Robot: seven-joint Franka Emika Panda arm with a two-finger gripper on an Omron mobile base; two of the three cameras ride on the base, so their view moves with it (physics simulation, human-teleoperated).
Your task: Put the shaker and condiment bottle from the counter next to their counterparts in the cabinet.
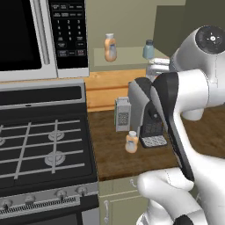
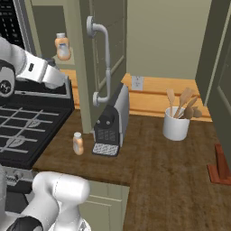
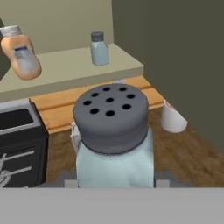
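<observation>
— Tool first: what is it doing?
— Pinching the shaker (image 3: 114,140). In the hand view the pale blue body with its grey, nine-holed cap stands right in front of the camera, and the finger tips are hidden behind it, so the grip reads from the shaker being carried up in the air, facing the cabinet shelf (image 3: 78,70).

— What sits in the cabinet?
— Two things on the pale shelf: a second shaker (image 1: 149,49), upright toward the right end, and an orange condiment bottle on the shelf (image 1: 110,47) further left, well apart from it. In the hand view that bottle looks tilted, which may just be the camera's roll.

— And on the desk (image 2: 171,167)?
— One more orange bottle on the desk (image 1: 131,141), upright, just beside the drip tray of a dark coffee machine (image 2: 110,124). A grey box grater (image 1: 123,115) stands behind it toward the backsplash. Further right, a white crock (image 2: 176,124) holds wooden utensils (image 2: 182,103); about four handles, though they overlap.

— Counts, then?
— Two shakers, two orange bottles, one grater, one crock. The stove (image 1: 39,145) and microwave (image 1: 39,35) sit to the left.
</observation>
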